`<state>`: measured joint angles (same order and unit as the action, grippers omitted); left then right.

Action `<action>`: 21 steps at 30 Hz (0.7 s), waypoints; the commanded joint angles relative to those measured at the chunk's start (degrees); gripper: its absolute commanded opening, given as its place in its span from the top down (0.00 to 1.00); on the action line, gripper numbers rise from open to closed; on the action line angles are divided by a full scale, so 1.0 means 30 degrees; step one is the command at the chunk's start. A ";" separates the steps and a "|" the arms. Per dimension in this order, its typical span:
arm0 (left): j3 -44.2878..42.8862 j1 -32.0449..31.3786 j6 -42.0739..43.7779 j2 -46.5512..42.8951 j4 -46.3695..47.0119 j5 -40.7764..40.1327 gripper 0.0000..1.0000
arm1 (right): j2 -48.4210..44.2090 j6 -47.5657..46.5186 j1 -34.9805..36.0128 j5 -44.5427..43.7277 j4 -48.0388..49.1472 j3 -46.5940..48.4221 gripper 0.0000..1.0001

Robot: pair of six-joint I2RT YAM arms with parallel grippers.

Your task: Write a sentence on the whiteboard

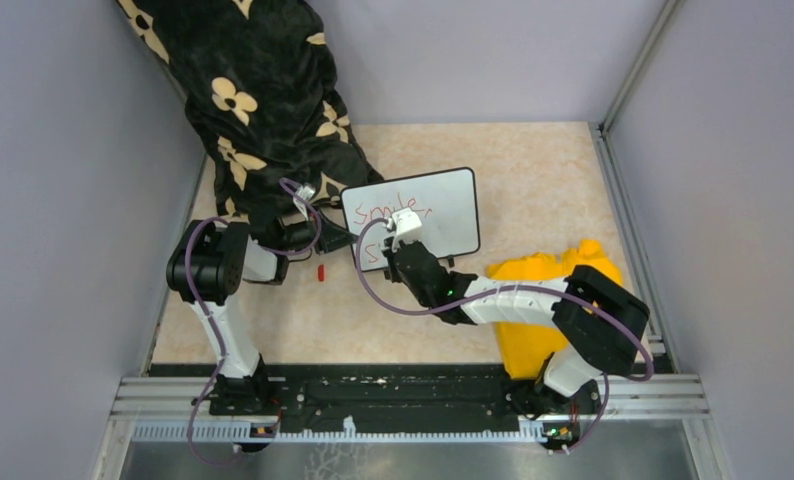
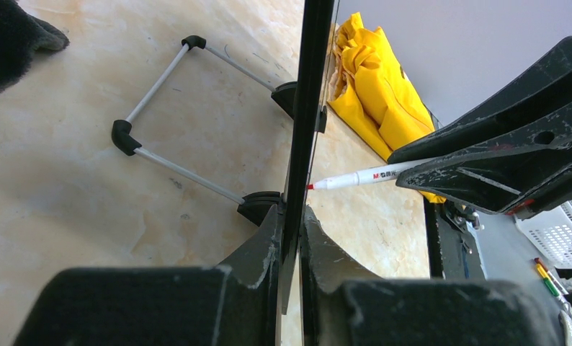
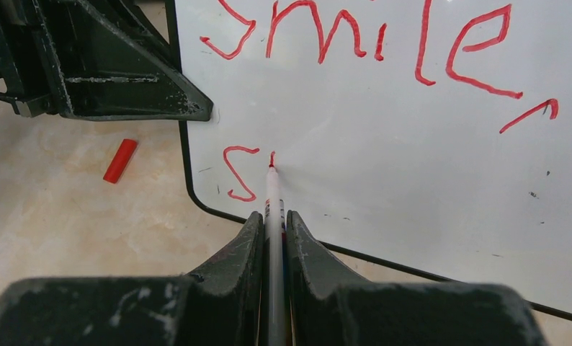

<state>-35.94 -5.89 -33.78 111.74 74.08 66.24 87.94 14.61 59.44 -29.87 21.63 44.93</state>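
Nearest, the right arm reaches from its base at the near right, over a crumpled yellow cloth [image 1: 533, 270], leftward and away toward the middle of the worktop [image 1: 533, 170]. Its right pincer [image 3: 272, 220] is closed on a white marker [image 3: 271, 194]. The barrel lies in the slot between the fingers and points straight away from the wrist. The red tip touches the whiteboard [image 3: 413, 180] low on its left part, just right of a lone "S" that opens a second line. A short red stroke sits at the tip, so the next letter looks barely begun.

To the left, a red cap [image 3: 120, 160] lies on the worktop near the board's near left corner. The left pincer [image 2: 292, 216] is clamped shut on the board's left edge, one finger on each face, and seems to steady it. Its wrist view shows the board edge-on, propped on a wire stand [image 2: 175, 158] behind.

The sentence [image 3: 421, 50] reads "Smile," in red across the upper line. The board's long axis runs left to right, and the blank surface for the rest of the second line lies to the right of the tip. The coming stroke therefore falls to the right arm, the one at the writing. It would carry the tip down toward the near edge in contact with the board, while the left arm only holds.

Farthest, at the far left, a black cloth with pale flowers [image 1: 263, 100] lies heaped.
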 commanded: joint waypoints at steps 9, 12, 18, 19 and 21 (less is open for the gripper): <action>-0.0028 -0.0117 0.0398 0.0369 -0.1607 -0.0235 1.00 | -0.0285 0.0768 -0.0067 0.0032 0.0252 -0.1106 1.00; -0.0029 -0.0117 0.0413 0.0369 -0.1622 -0.0248 1.00 | -0.0385 0.0835 -0.0067 -0.0199 0.0055 -0.1198 1.00; -0.0059 -0.0117 0.0391 0.0384 -0.1638 -0.0235 1.00 | -0.0898 0.0703 -0.0067 -0.0865 -0.0229 -0.1323 1.00; -0.0045 -0.0117 0.0391 0.0382 -0.1638 -0.0232 1.00 | -0.1010 0.0671 -0.0067 -0.0874 -0.0236 -0.1323 1.00; -0.0022 -0.0117 0.0393 0.0372 -0.1638 -0.0245 1.00 | -0.1229 0.0638 -0.0067 -0.0705 -0.0175 -0.1323 1.00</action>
<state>-36.18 -5.89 -33.71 111.74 73.67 66.30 86.94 16.75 59.53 -29.39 20.84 41.10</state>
